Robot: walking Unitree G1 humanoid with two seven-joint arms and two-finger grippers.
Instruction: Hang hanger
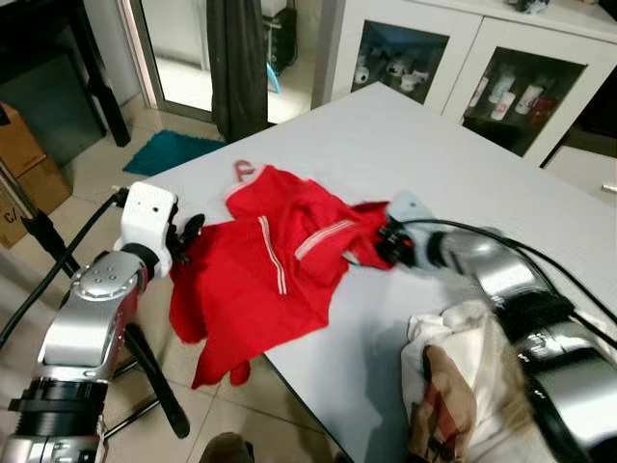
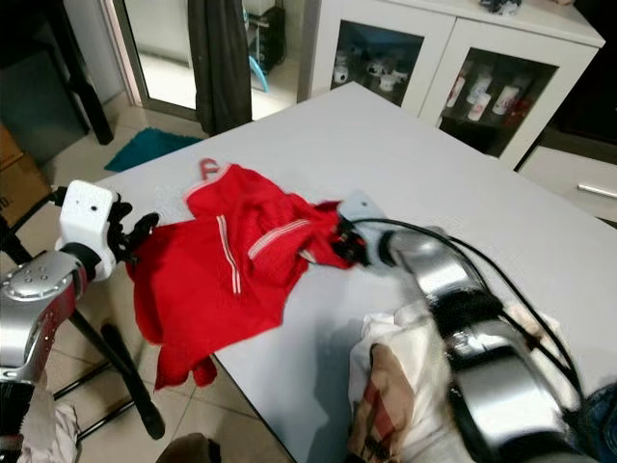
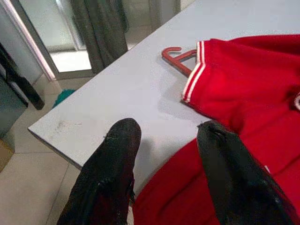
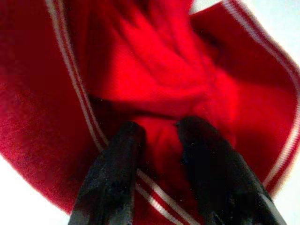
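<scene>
Currently: red shirt (image 1: 260, 270) on hanger (image 1: 241, 170), half off the white table (image 1: 415, 174).
Head views: my right gripper (image 2: 339, 241) pinches a fold; pulling could drag the shirt off the edge. Left wrist: left gripper (image 3: 164, 154) spread, empty, over the hem; hanger body hidden beneath cloth. Right wrist: blurred fingers (image 4: 112, 173) nipping fabric.

One red garment with white stripes (image 1: 260, 270) lies on one white table (image 1: 463, 174), with one red plastic hanger (image 1: 241, 171) at its far edge. One cream and brown patterned cloth (image 1: 453, 386) sits near right. Two glass-fronted cabinet doors (image 1: 400, 63) stand far, and one teal floor mat (image 1: 172, 149) lies far left.
</scene>
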